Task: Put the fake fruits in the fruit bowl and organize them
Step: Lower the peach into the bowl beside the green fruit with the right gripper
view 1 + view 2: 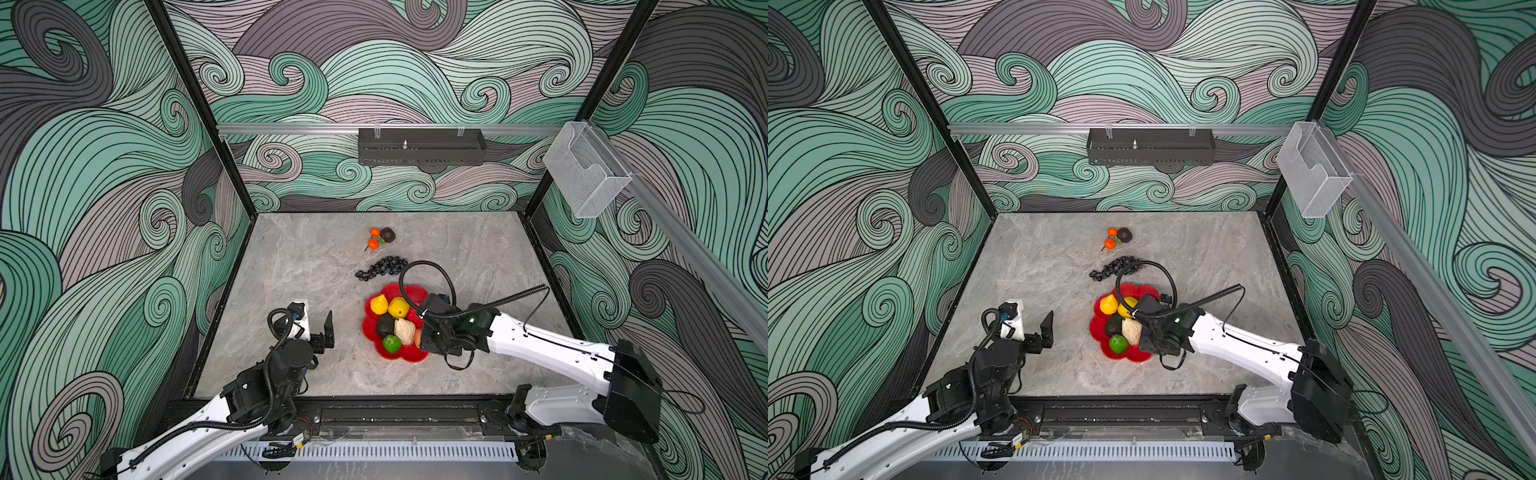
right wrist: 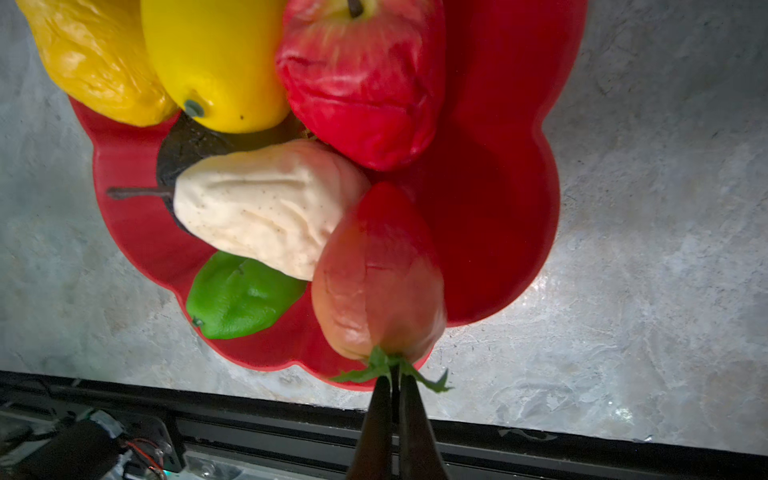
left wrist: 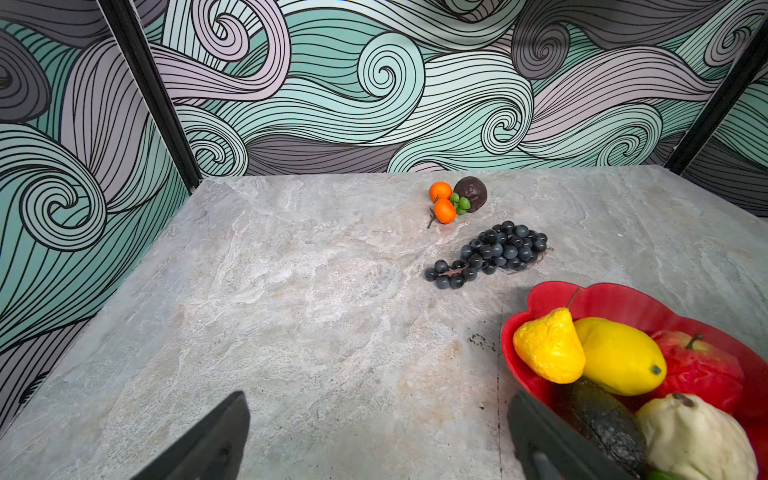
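Note:
The red flower-shaped fruit bowl (image 1: 411,291) sits near the table's middle. In it lie a yellow pear (image 1: 379,304), a lemon (image 1: 399,307), an avocado (image 1: 385,325), a cream pear (image 1: 404,330), a lime (image 1: 391,344) and a red apple (image 2: 361,79). My right gripper (image 2: 395,376) is shut on the green stem of a strawberry-like fruit (image 2: 378,282), which hangs over the bowl's near side. On the table behind the bowl are a black grape bunch (image 1: 382,268), two tangerines (image 1: 374,237) and a dark round fruit (image 1: 387,235). My left gripper (image 3: 378,436) is open and empty, left of the bowl.
A black perforated basket (image 1: 422,147) hangs on the back rail. On the right wall is a whitish mesh holder (image 1: 586,174). A black frame rail (image 1: 395,411) runs along the table's front edge. Patterned walls close in three sides of the table.

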